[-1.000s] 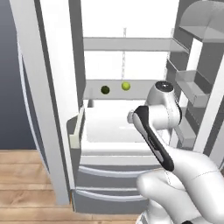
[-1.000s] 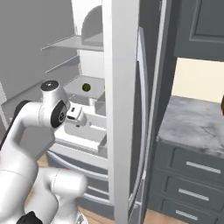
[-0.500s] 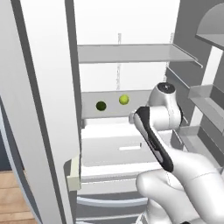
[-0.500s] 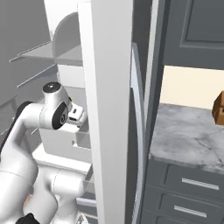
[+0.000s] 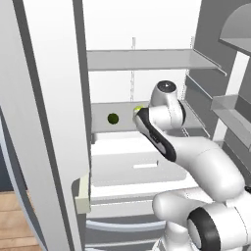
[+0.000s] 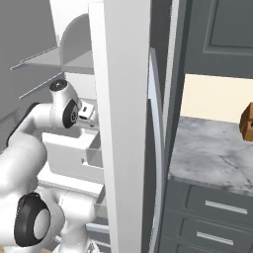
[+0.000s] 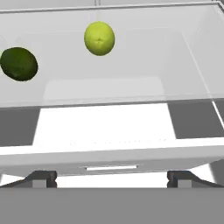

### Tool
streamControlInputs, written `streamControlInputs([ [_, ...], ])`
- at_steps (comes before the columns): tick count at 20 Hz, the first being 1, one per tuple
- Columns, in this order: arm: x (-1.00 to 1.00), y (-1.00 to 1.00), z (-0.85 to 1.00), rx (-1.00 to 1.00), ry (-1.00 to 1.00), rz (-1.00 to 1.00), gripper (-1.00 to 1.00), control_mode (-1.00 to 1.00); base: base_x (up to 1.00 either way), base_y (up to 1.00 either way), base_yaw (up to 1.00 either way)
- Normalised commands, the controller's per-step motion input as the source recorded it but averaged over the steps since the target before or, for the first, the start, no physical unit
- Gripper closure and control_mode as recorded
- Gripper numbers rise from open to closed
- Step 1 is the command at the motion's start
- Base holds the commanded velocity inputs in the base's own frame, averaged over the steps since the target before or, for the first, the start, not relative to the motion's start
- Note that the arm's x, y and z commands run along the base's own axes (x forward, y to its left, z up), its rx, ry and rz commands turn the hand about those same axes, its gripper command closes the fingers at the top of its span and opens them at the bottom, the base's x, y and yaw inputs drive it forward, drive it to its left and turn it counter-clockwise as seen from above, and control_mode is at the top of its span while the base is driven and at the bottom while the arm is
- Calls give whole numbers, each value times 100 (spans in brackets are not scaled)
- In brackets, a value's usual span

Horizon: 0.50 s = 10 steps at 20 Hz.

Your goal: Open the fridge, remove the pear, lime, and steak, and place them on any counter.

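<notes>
The fridge (image 5: 147,59) stands open, its white interior ahead of me. On its glass shelf lie the dark green lime (image 7: 18,64) at the left and the yellow-green pear (image 7: 99,38) right of it, both set back. My gripper (image 7: 112,179) is open and empty, short of the shelf's front edge and aimed a little right of the pear. From the left base view the lime (image 5: 113,118) shows plainly, while the pear (image 5: 138,109) peeks out behind my arm. The steak is out of view. The marbled counter (image 6: 212,153) lies right of the fridge.
The left fridge door (image 5: 44,122) stands close on my left and the right door (image 6: 128,123) close on my right, with door bins (image 5: 235,110). A white drawer (image 7: 109,109) sits under the glass shelf. A brown object (image 6: 247,121) rests on the counter.
Both base views have closed in on the fridge, so the base has driven forward. The arm has reached further toward the fruit shelf. The gripper has stayed open.
</notes>
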Motion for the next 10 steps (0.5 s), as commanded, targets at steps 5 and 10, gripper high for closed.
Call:
streamControlInputs([
  [5, 84, 0, 7, -1, 0, 0, -100, -100, 0, 0, 0],
  [10, 77, 0, -19, -6, -6, 0, -100, -100, 0, 0, 0],
])
